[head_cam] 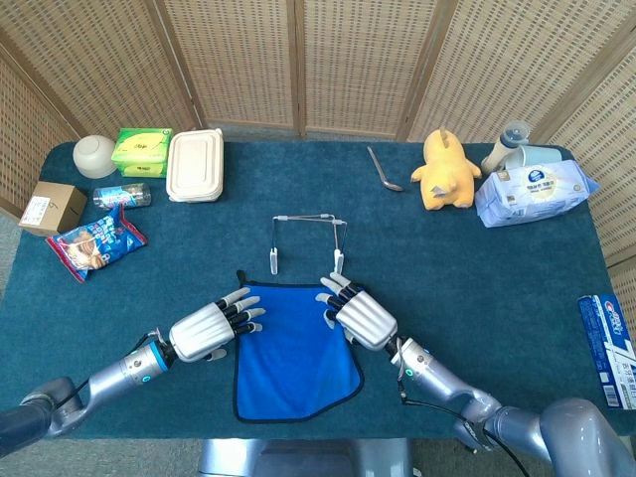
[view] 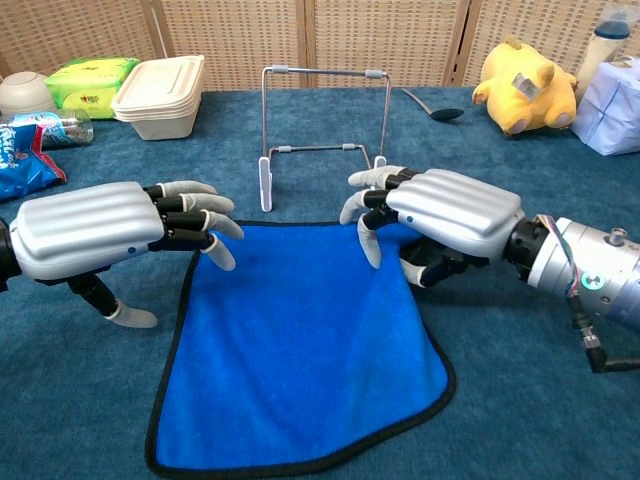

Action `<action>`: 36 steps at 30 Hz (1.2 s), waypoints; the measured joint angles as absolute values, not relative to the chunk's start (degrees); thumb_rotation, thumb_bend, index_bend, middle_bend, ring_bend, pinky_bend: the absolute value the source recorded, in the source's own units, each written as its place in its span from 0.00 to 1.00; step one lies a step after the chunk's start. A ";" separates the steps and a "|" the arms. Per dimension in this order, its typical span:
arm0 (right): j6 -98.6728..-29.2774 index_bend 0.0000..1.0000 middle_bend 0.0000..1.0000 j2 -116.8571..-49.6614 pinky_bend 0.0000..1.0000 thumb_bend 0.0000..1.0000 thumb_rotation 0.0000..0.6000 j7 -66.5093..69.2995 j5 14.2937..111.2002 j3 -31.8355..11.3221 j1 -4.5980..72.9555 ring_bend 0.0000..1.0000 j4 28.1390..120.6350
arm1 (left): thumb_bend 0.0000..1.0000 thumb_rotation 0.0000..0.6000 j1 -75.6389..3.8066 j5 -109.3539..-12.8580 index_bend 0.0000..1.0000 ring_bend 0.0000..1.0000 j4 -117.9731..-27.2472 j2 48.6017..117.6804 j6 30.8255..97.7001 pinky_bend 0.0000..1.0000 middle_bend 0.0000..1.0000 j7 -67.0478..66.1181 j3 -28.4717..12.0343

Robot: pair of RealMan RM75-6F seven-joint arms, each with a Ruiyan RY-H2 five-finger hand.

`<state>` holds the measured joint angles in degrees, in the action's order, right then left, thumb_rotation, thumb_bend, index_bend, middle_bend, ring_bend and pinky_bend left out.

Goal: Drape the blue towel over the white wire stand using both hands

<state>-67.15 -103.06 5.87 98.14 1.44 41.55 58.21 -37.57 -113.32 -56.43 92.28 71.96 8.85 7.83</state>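
The left hand hovers spread and empty, the right hand (view: 445, 215) is partly closed at the towel's far right corner; pinch each far towel (view: 300, 350) corner evenly before lifting toward the stand (view: 325, 115).

**Towel flat before the stand, hands at its far corners**

The towel (head_cam: 296, 343) lies flat on the counter (head_cam: 477, 288), at 6 o'clock from the wire stand (head_cam: 306, 241). The left hand (head_cam: 211, 328) sits at the towel's 10 o'clock corner, the right hand (head_cam: 360, 316) at its 2 o'clock corner. Behind the stand, at 10 o'clock, lies a lidded container (head_cam: 195, 152); a spoon (head_cam: 383, 171) and plush toy (head_cam: 445, 169) lie toward 1 o'clock. A snack bag (head_cam: 95, 241) lies at 9 o'clock.
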 measured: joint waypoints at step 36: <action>-67.30 0.67 0.25 -102.97 0.00 0.48 1.00 7.29 97.06 1.06 40.97 0.07 56.74 | 0.29 1.00 -41.00 -109.51 0.27 0.09 -50.41 98.37 72.11 0.04 0.19 10.89 9.34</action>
<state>-67.30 -102.97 7.29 97.06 1.06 40.97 56.74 -41.00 -109.51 -50.41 98.37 72.11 10.89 9.34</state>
